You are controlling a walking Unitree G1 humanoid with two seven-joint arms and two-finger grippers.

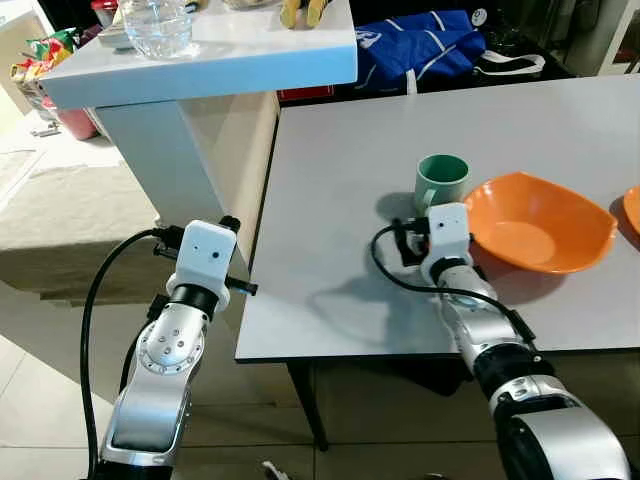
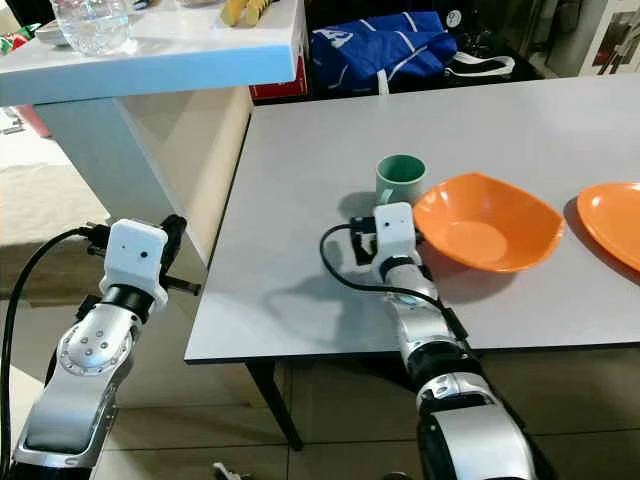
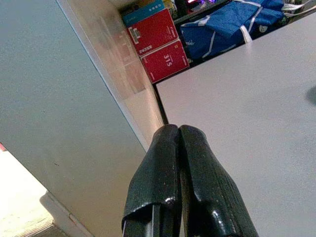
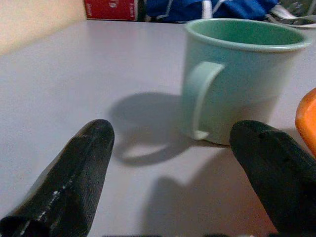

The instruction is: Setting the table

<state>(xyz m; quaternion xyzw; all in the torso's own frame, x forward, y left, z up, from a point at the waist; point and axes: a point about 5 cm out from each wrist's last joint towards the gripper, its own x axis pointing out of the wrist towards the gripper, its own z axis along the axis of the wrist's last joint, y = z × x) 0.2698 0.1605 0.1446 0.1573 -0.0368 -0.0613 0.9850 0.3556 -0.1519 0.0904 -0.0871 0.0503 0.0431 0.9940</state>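
Now grey bench [image 1: 340, 180] carries orange bowl [image 1: 535, 225], teal mug [image 1: 441, 180] just beside it. Right claw [image 4: 170, 163] low over bench, fingers apart, mug straight ahead, handle facing it. Left claw [image 3: 185, 168] pressed together, off bench edge, farther away.

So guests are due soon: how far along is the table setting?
Partly done. An orange bowl and the edge of an orange plate already sit on the grey table. In hand: the right gripper, fingers open, is low on the table just short of the green mug, handle facing it, not yet gripped. The left gripper is shut beside the table's edge. No cutlery is visible yet.
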